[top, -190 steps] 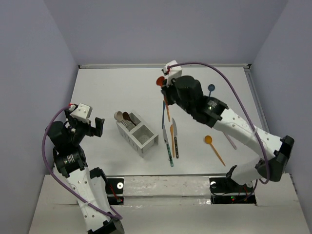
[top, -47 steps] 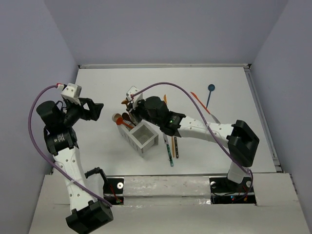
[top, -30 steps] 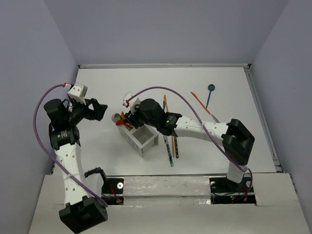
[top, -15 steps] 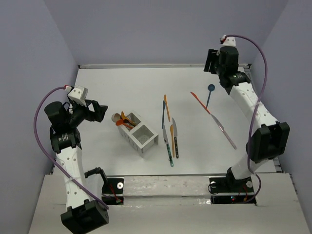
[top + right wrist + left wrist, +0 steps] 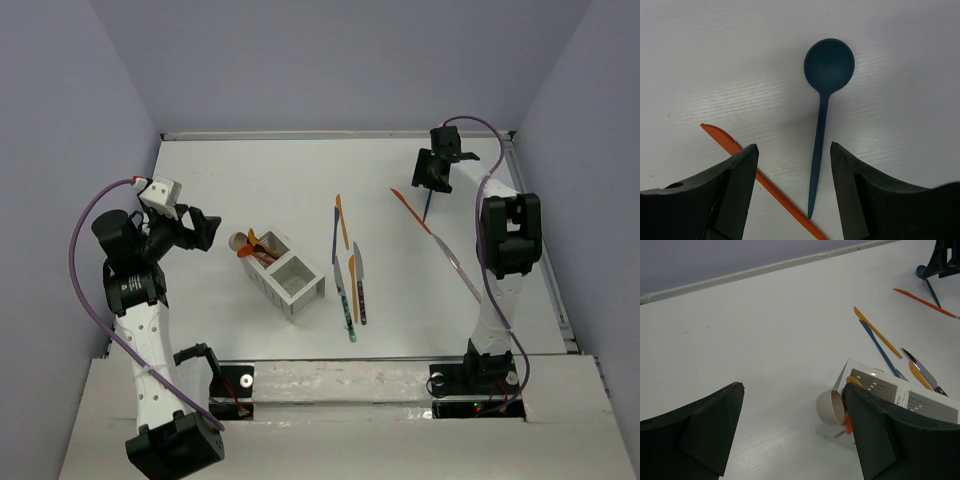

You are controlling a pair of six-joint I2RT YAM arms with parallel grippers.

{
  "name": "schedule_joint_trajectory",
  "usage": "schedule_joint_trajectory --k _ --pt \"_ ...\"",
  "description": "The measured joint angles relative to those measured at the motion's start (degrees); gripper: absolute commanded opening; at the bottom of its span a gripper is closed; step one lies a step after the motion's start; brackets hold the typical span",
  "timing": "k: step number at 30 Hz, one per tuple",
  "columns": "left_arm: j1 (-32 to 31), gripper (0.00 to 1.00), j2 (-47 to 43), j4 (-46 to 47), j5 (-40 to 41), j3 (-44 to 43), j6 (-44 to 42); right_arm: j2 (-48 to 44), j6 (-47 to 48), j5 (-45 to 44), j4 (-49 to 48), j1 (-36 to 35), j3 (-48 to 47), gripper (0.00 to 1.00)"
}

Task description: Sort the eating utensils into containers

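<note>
White two-compartment box point(image 5: 295, 283) sits left of centre on the worktop point(image 5: 250, 170) with several spoons point(image 5: 250, 242) crowded into its far-left compartment. Eight other pieces lie loose: five slim knives point(image 5: 352, 285) just right of it, then a red knife point(image 5: 410, 210), a grey knife point(image 5: 458, 268) and a blue spoon point(image 5: 821, 115) farther right. The right end effector point(image 5: 792, 147), its arm stretched toward the rear-right corner near the back rim, hangs spread with the blue spoon's handle between its fingers, while the left end effector point(image 5: 793, 386) hovers released to the left of the box.
</note>
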State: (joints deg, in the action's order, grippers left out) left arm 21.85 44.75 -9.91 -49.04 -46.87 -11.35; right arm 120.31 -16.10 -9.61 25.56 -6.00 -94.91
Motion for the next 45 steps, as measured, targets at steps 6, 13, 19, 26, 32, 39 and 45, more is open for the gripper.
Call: schedule_joint_trajectory --k 6,13,19,26,32,39,45 --pt "0.0 0.93 -0.02 0.04 -0.04 0.39 -0.15 4.09 -0.35 -0.07 -0.26 1.03 -3.06 0.54" --pt "0.0 0.93 -0.39 0.09 -0.07 0.39 -0.15 8.44 -0.22 -0.22 0.0 2.29 -5.66 0.22" --pt "0.0 0.93 -0.57 0.09 -0.04 0.39 -0.15 8.35 0.44 -0.46 0.59 2.56 -5.64 0.0" --pt "0.0 0.94 -1.64 0.66 0.0 0.61 -0.15 -0.26 2.36 -0.74 0.09 1.97 1.22 0.0" --pt "0.0 0.95 -3.37 1.14 0.22 1.44 -0.13 -22.34 8.55 -7.13 -8.83 -7.72 8.35 0.0" --pt "0.02 0.95 -4.42 2.03 1.11 1.55 -0.15 -41.64 20.39 -4.87 -39.87 -39.87 21.97 0.0" --pt "0.5 0.95 -4.33 2.43 2.21 2.29 -0.13 -33.24 28.87 6.08 -59.25 -52.0 26.34 0.0"
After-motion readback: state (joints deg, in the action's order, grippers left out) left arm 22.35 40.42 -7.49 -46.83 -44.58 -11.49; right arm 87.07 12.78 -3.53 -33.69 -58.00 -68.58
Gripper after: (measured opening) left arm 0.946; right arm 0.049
